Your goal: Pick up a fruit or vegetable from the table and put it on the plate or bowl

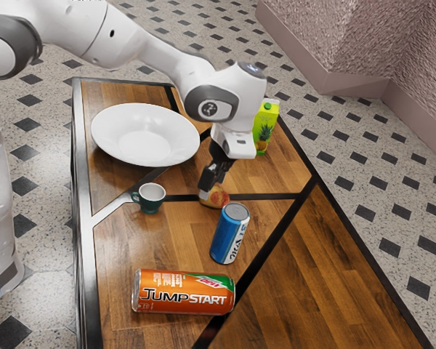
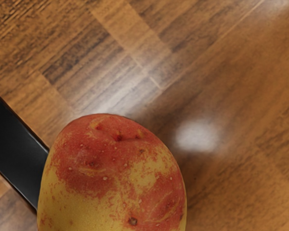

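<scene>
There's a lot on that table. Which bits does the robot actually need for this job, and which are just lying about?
For the job: red-and-yellow potato under the claw; white plate.
Just lying about: green cup; blue can; orange can; juice carton.

A: Legible markings present?
B: One. "JUMPSTART", white lettering along the orange can (image 1: 183, 291) lying on its side. Lettering on the blue can (image 1: 229, 233): not readable
</scene>
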You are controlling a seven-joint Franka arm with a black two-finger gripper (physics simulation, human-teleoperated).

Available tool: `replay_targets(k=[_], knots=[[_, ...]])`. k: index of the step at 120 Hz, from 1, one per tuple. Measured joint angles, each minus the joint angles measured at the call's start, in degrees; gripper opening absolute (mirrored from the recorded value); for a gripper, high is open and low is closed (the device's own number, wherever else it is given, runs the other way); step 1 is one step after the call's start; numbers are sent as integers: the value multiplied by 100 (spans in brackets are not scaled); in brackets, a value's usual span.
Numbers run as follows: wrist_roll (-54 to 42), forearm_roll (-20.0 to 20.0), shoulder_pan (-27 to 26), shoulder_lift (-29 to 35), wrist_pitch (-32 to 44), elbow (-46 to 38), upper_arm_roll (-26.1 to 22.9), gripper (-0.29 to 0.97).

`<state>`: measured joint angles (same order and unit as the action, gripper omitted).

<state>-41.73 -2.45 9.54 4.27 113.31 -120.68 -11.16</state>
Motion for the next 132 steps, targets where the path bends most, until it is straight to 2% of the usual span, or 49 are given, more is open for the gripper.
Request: replay_targets(k=[84,93,115,132], knots=[[50,0,-37,-202,359,-142,-9,68],[52,0,-54,-273,390,-142,-4,63],[36,18,-48,-306,438,-141,-6,38],[38,41,-37,-342,479,-135,-2,34]])
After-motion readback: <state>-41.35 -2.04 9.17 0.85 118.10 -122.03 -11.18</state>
